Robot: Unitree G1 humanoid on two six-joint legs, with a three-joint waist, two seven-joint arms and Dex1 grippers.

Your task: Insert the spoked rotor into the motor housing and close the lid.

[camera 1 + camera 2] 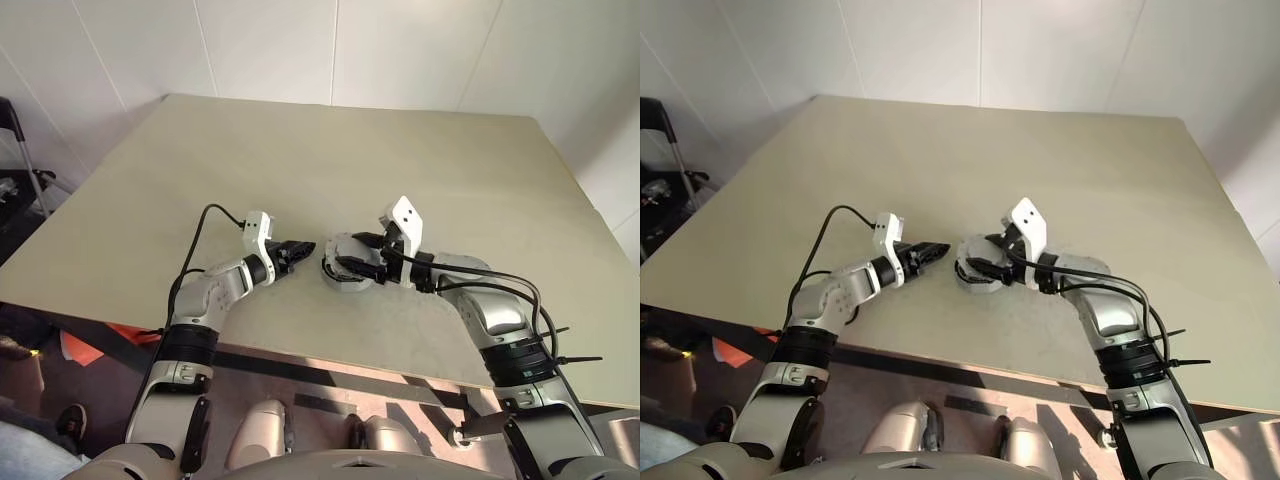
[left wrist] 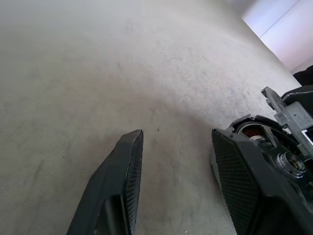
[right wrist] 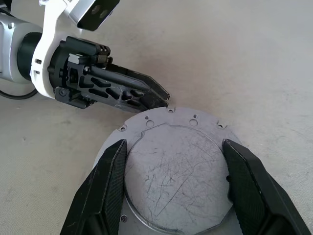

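Observation:
My right gripper point(image 3: 173, 142) is shut on the lid and holds it tilted over the motor housing on the table. The lid's flat grey outer side, with small holes round the rim, faces the right wrist. From the other side, reddish-copper windings point(image 2: 252, 131) and a silver hub point(image 2: 288, 162) show inside the housing's dark ring. I cannot tell whether that hub belongs to the spoked rotor. My left gripper point(image 1: 300, 248) is open with nothing between its fingers, its tips right at the housing's left edge.
The beige table point(image 1: 300, 150) stretches wide beyond both grippers, up to a white wall. Its front edge point(image 1: 330, 360) runs close below my arms. A black cart point(image 1: 15, 175) stands off the table's left side.

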